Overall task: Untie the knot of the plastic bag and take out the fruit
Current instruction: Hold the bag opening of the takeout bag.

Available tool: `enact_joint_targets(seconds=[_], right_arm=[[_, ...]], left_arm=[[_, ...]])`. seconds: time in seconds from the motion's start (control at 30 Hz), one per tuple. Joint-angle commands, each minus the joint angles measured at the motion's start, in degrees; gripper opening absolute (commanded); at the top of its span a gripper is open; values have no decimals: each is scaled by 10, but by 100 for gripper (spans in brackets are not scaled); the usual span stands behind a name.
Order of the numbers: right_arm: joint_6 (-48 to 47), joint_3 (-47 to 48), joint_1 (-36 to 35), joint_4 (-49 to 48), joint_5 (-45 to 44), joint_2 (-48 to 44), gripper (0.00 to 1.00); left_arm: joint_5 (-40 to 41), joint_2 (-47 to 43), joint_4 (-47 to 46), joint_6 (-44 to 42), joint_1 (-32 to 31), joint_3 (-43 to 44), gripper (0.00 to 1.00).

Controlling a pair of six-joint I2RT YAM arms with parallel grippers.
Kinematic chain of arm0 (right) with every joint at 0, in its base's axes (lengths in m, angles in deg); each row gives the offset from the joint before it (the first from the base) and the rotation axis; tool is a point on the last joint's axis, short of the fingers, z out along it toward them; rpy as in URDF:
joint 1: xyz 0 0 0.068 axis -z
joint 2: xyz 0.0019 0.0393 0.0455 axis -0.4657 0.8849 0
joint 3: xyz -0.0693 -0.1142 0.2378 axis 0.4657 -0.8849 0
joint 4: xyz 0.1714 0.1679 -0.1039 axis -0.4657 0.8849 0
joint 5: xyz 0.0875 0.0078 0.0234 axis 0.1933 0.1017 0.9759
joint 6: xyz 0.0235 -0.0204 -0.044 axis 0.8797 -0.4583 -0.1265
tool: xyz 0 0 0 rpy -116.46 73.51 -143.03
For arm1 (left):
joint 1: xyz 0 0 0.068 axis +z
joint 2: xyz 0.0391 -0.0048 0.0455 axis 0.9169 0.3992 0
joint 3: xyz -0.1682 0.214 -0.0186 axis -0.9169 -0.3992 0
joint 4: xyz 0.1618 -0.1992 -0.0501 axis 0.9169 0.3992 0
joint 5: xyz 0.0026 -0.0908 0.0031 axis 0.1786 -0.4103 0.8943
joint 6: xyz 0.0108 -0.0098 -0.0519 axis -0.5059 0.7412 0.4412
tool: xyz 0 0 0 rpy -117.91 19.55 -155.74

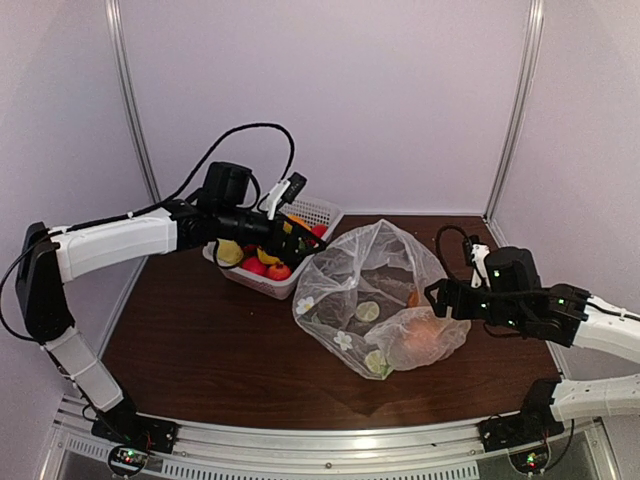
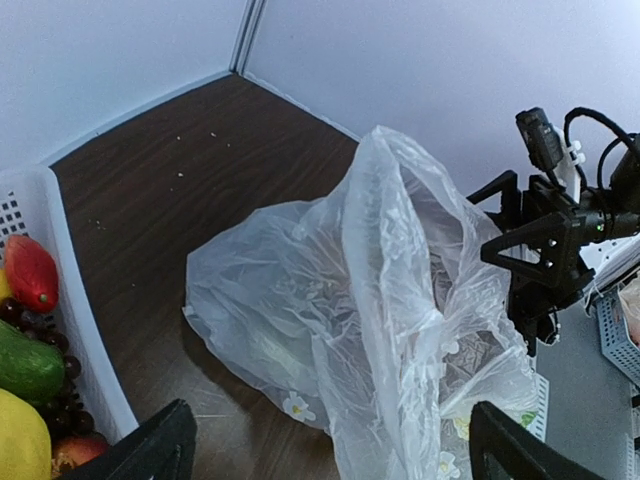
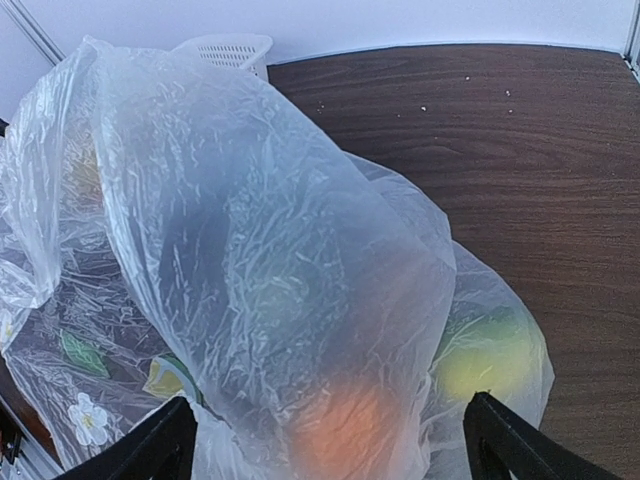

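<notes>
Dark table — plastic bag, basket

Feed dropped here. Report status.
Left hand open, by basket. Right hand open, at plastic bag. Fruit inside bag. Nothing in the way.

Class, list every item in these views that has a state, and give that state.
plastic bag: upright, mouth open, no knot visible
fruit: inside the bag
basket: upright, partly filled
left pincer: open, empty
right pincer: open, empty
</notes>
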Motion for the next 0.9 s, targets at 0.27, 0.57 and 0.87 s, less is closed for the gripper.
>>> enact_joint_targets(seconds=[0.27, 0.57, 0.87], right_arm=[[15, -30, 3, -52, -2, 7, 68], [13, -27, 2, -79, 2, 35, 16], [5, -16, 4, -116, -10, 69, 0]], left_arm=[[-33, 55, 10, 7, -38, 9, 93], [-41, 54, 9, 2, -47, 11, 45], [-33, 36, 7, -12, -56, 6, 1]])
